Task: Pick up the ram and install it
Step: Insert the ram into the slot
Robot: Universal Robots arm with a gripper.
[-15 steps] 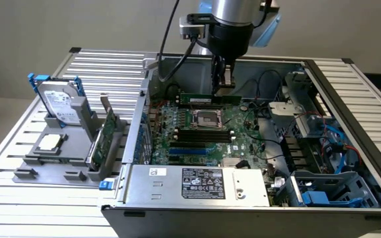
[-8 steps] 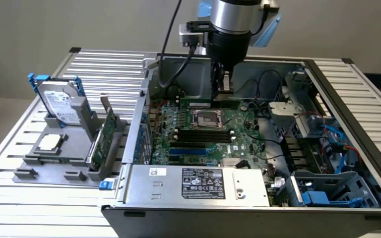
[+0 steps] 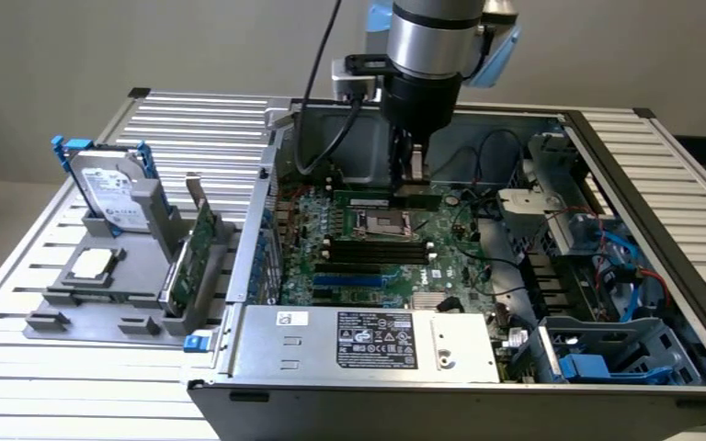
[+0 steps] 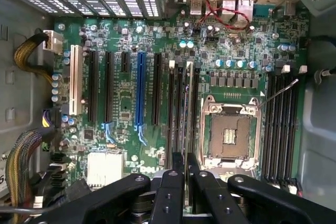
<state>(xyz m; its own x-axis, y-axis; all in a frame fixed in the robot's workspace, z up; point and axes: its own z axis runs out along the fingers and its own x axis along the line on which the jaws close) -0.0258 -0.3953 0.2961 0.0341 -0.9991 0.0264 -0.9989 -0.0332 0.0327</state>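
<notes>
Jaws clenched on the ram (image 4: 188,108), stick edge-on between them, low over the motherboard (image 4: 121,103)

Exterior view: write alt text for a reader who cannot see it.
A robot arm's gripper holds the ram inside an open computer case, over the motherboard near its CPU socket. On the exterior view's left, a hard drive and a green expansion card stand in a grey rack.

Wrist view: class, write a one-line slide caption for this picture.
Gripper clamps the ram edge-on over the black memory slots beside the open CPU socket.
</notes>
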